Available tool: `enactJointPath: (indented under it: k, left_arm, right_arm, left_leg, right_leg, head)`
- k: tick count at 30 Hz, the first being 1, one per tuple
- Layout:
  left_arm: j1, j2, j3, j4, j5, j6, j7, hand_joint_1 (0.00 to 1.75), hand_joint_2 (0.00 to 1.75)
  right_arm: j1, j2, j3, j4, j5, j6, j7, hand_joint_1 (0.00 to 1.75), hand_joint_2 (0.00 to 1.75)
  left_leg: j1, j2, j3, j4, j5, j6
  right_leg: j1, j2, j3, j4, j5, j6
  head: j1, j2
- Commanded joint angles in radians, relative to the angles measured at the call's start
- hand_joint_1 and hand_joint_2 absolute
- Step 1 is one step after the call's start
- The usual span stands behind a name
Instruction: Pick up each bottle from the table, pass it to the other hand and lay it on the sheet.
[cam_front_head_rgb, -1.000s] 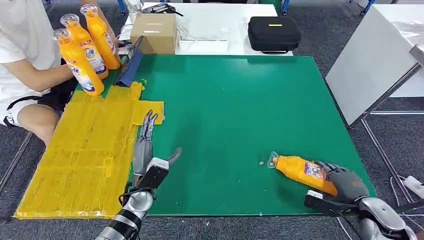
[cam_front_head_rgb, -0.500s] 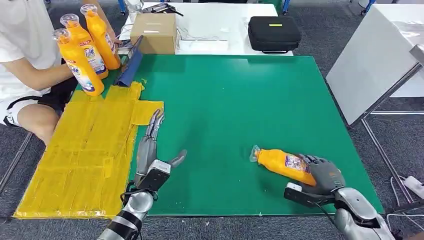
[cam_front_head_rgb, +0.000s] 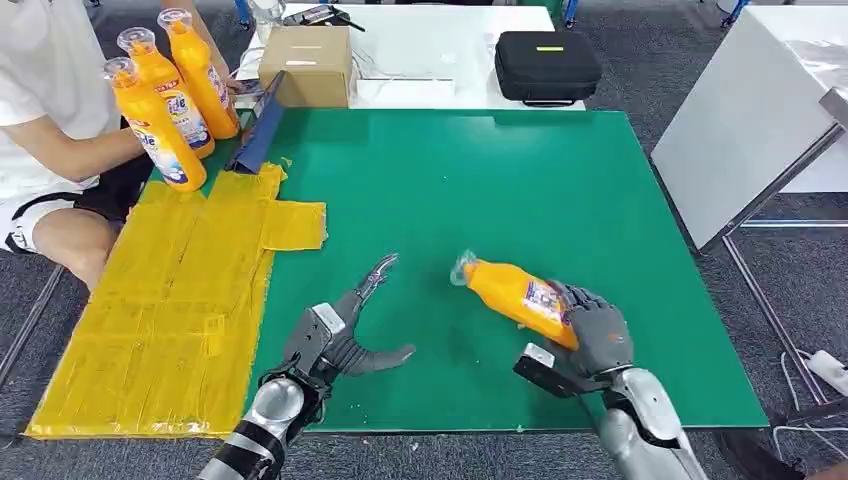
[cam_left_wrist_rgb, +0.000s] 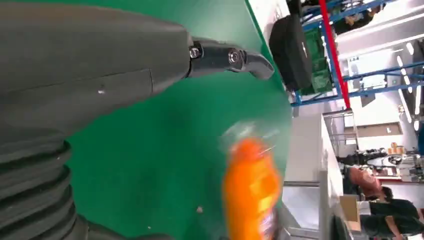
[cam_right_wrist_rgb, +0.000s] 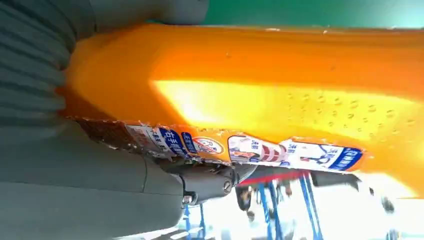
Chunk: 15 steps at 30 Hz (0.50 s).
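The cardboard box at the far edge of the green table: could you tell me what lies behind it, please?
Behind the box is a white table carrying a dark tool and, to the right, a black case. Whatever sits directly behind the box is covered.

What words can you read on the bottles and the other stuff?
Held bottle in the right hand: its label has blue and red print, too blurred to read.
Three bottles by the person: blue label lettering, too small to read.
Cardboard box: white sticker, unreadable.
Black case: yellow tag, no readable text.
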Motion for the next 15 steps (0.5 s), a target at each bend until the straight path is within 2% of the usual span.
enactJointPath:
  k: [1,2,8,15]
  left_arm:
    - [-0.045,0.037,-0.055,0.032,0.009,-0.01,0.018,0.0,1.75]
    - [-0.054,0.036,-0.055,0.042,0.03,-0.024,0.014,0.0,1.75]
    - [-0.104,0.018,-0.04,0.098,0.078,-0.034,0.038,0.0,1.75]
    - [-0.121,0.014,-0.026,0.134,0.113,-0.045,0.045,0.0,1.75]
  right_arm:
    - [-0.058,0.149,-0.016,0.007,-0.048,-0.021,-0.02,1.57,1.75]
    - [-0.057,0.17,-0.037,0.003,-0.118,-0.027,-0.066,1.75,1.75]
    - [-0.055,0.255,-0.037,-0.043,-0.221,-0.045,-0.113,1.75,1.75]
    - [-0.034,0.273,-0.037,-0.079,-0.264,-0.069,-0.131,1.75,1.75]
  left_leg:
    - [0.002,-0.001,0.003,0.001,-0.002,-0.003]
    - [0.003,-0.001,0.006,0.002,-0.004,-0.005]
    - [0.002,-0.001,0.002,0.002,-0.003,-0.004]
    - [0.002,-0.003,0.001,0.0,-0.002,-0.003]
  right_leg:
    - [0.001,0.002,0.003,0.0,-0.002,-0.002]
    - [0.002,0.003,0.005,0.0,-0.003,-0.003]
    - [0.001,0.003,0.003,0.001,-0.003,-0.003]
    - [0.001,0.0,0.002,-0.001,-0.002,-0.002]
  head:
    - [0.0,0.0]
    - [0.0,0.0]
    - [0.001,0.0]
    - [0.001,0.0]
